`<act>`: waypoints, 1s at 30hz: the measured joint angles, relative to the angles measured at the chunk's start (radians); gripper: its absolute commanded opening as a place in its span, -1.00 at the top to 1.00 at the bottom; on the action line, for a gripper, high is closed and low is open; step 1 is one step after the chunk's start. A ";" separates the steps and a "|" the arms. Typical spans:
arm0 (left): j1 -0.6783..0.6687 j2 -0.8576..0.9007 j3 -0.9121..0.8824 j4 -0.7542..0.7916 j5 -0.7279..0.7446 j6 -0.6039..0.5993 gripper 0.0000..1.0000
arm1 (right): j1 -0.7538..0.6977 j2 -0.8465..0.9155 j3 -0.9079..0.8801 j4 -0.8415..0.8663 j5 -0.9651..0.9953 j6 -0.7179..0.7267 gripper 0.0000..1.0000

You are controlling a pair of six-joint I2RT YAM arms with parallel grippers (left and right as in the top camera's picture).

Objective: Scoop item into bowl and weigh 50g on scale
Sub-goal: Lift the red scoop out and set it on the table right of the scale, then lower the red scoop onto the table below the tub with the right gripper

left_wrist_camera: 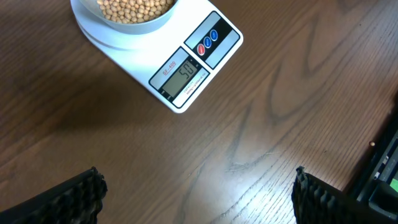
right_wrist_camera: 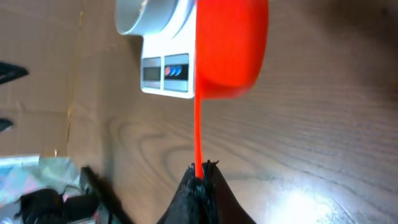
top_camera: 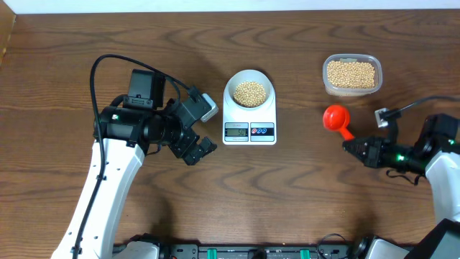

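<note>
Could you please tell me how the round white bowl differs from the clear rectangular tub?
The round white bowl sits on the flat white digital scale; the clear rectangular plastic tub rests directly on the wooden table. The bowl is opaque, the tub see-through. Both hold tan-yellow beans.
</note>
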State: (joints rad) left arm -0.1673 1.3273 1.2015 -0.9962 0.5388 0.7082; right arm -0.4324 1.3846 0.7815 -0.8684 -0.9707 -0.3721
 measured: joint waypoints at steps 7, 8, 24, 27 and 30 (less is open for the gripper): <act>0.000 0.000 0.000 0.000 0.000 0.000 -0.95 | 0.000 0.000 -0.139 0.185 0.011 0.148 0.97; 0.000 0.000 0.000 0.000 0.000 0.000 -0.96 | 0.000 0.000 -0.151 0.199 0.012 0.165 0.97; 0.000 0.000 0.000 0.000 0.000 0.000 -0.96 | 0.000 0.000 -0.194 0.250 0.018 0.263 0.98; 0.000 0.000 0.000 0.000 0.000 0.000 -0.95 | 0.000 0.000 -0.203 0.249 0.018 0.263 0.97; 0.000 0.000 0.000 0.000 0.000 0.000 -0.96 | 0.000 0.000 -0.207 0.249 0.018 0.263 0.97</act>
State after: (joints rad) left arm -0.1673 1.3273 1.2015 -0.9962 0.5388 0.7086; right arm -0.4324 1.3846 0.5747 -0.6193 -0.9527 -0.1089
